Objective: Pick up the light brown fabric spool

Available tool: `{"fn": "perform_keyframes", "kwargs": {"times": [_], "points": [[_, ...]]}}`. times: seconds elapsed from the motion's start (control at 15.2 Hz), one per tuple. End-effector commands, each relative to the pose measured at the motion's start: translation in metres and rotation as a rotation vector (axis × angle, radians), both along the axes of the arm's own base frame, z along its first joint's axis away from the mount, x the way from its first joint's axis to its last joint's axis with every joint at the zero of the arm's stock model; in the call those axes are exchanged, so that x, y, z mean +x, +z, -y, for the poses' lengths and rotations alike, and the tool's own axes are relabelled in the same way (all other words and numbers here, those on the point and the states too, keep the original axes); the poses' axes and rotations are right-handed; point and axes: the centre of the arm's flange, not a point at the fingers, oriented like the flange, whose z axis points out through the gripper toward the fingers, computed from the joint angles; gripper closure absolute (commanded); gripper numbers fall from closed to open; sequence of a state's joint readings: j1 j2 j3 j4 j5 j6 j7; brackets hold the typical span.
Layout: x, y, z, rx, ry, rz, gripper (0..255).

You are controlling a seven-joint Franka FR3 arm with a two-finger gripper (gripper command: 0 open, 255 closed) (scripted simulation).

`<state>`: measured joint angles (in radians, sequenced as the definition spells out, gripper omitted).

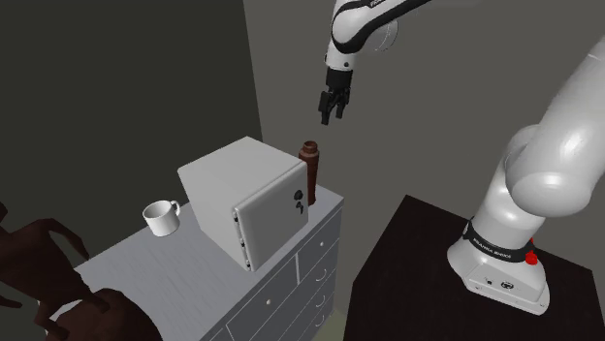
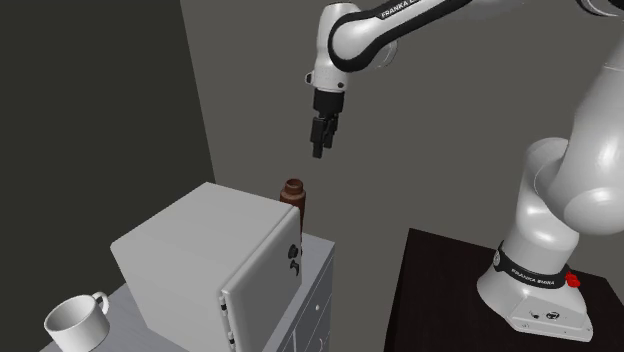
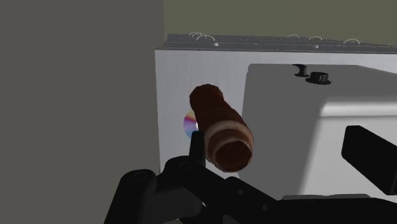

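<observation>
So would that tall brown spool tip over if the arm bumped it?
Probably: the spool stands upright, tall and narrow, so a sideways push could topple it. Being round, it would likely roll once down, and the dresser's edge is close. It looks rigid, so it should keep its shape between the jaws.

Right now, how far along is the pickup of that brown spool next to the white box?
Nothing is finished yet. The brown spool stands upright on the grey drawer cabinet, beside the white box, untouched. In hand: the gripper hangs open above it, roughly lined up. Left: descend, close on the spool, lift.
</observation>
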<state>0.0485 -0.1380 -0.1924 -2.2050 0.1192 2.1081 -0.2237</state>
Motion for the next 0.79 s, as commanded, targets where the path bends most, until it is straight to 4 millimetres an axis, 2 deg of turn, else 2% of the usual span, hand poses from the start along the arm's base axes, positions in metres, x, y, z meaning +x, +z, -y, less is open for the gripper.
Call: {"fn": "perform_keyframes", "kwargs": {"times": [0.0, 0.66, 0.73], "points": [[0.021, -0.018, 0.001, 0.012, 0.017, 0.001, 0], [0.123, -0.106, 0.003, 0.074, 0.101, 0.005, 0], [0.127, -0.109, 0.003, 0.076, 0.105, 0.005, 0]]}}
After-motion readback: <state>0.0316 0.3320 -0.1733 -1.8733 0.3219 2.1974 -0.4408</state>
